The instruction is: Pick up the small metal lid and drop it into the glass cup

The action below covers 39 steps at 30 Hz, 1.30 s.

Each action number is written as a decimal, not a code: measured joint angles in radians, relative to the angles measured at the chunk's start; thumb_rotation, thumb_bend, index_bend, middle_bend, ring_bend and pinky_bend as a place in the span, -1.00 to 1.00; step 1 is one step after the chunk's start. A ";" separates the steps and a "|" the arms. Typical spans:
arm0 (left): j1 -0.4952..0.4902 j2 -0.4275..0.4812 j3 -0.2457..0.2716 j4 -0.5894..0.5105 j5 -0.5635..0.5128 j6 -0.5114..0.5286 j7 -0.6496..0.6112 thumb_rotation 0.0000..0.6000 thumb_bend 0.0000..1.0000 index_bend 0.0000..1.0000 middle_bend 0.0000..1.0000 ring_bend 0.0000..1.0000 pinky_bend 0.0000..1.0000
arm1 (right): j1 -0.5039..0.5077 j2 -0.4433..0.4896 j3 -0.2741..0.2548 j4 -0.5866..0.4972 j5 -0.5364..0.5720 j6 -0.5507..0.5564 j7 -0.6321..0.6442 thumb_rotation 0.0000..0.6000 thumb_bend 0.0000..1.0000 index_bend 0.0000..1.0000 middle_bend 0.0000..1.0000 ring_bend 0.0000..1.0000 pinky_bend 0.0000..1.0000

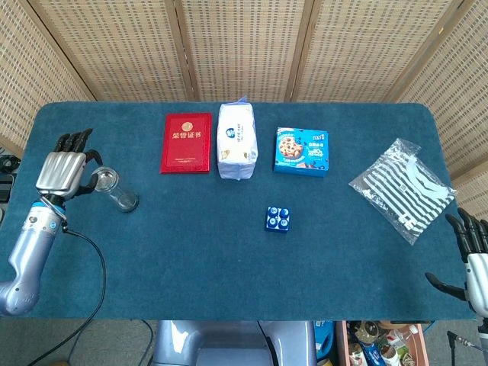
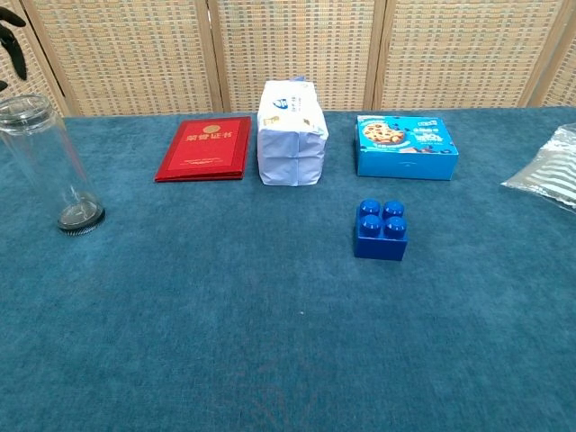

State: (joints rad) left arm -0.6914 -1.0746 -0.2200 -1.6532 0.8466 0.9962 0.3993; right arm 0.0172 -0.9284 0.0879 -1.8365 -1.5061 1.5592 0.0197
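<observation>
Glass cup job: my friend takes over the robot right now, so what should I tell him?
Left hand: open, fingers out, just left of the cup, holding nothing that shows.
Right hand: open, at the table's near right edge, far from the job.
Cup: upright at the left of the table, the metal lid in its mouth.
Lid: in the cup's mouth, not in either hand. A dark ring at the cup's bottom is only the cup's base.
Done: the drop.
Left: just pull the left hand away.
</observation>
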 measured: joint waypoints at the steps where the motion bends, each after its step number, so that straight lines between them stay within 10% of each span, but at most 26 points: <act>1: 0.000 0.002 0.001 -0.001 -0.003 -0.004 -0.001 1.00 -0.05 -0.99 -1.00 -1.00 -1.00 | 0.000 0.000 0.000 0.000 -0.001 0.001 0.000 1.00 -1.00 -0.93 -1.00 -1.00 -1.00; 13: 0.072 0.071 -0.012 -0.073 0.108 0.079 -0.155 1.00 -0.07 -1.00 -1.00 -1.00 -1.00 | 0.001 -0.002 0.001 0.003 -0.002 0.000 0.006 1.00 -1.00 -0.93 -1.00 -1.00 -1.00; 21: 0.163 0.128 0.036 -0.107 0.275 0.122 -0.281 1.00 -0.55 -0.86 -1.00 -1.00 -1.00 | 0.003 -0.003 -0.004 -0.001 -0.012 -0.004 0.002 1.00 -1.00 -0.93 -1.00 -1.00 -1.00; 29: 0.186 0.186 0.125 -0.137 0.427 0.043 -0.316 1.00 0.70 -0.55 -1.00 -1.00 -1.00 | 0.005 -0.006 -0.006 -0.004 -0.014 -0.007 -0.008 1.00 -1.00 -0.93 -1.00 -1.00 -1.00; 39: 0.165 0.140 0.110 -0.121 0.337 0.019 -0.220 1.00 0.93 -0.55 -1.00 -1.00 -1.00 | 0.004 -0.003 -0.006 -0.001 -0.009 -0.009 0.000 1.00 -1.00 -0.93 -1.00 -1.00 -1.00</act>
State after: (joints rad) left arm -0.5268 -0.9346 -0.1100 -1.7744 1.1840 1.0150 0.1790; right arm 0.0213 -0.9319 0.0820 -1.8379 -1.5146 1.5505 0.0198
